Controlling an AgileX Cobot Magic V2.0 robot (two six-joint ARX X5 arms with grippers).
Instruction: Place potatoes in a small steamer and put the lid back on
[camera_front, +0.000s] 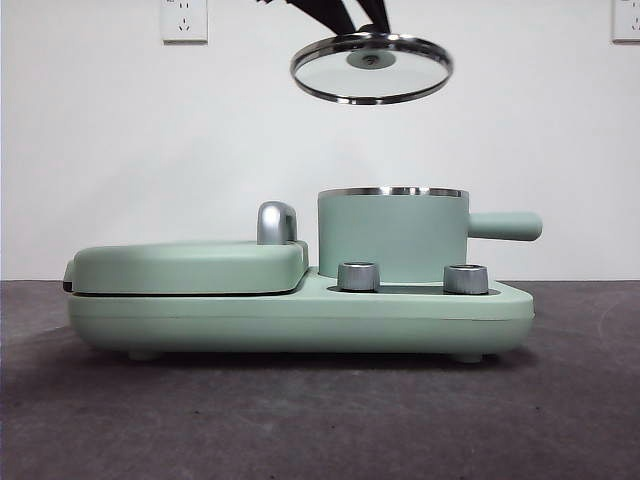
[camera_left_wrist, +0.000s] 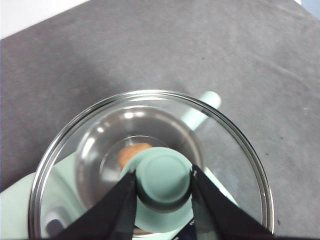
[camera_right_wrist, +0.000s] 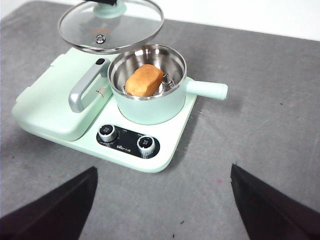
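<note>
From the front, the lid (camera_front: 372, 68) hangs tilted in the air above the small steamer (camera_front: 392, 232), well apart from its rim, while the flat griddle cover (camera_front: 188, 266) with its chrome handle (camera_front: 276, 222) lies just beside the pot and two knobs (camera_front: 359, 276) stand on the base before it. The left wrist view shows the left gripper (camera_left_wrist: 164, 176) clamped on the lid's green knob (camera_left_wrist: 164, 179), the potato (camera_left_wrist: 131, 152) dimly seen through the glass. In the right wrist view the right gripper (camera_right_wrist: 162, 200) hovers spread wide over bare table (camera_right_wrist: 270, 125), near the appliance, with the potato lying in the uncovered steamer, nothing between lid and pot.
</note>
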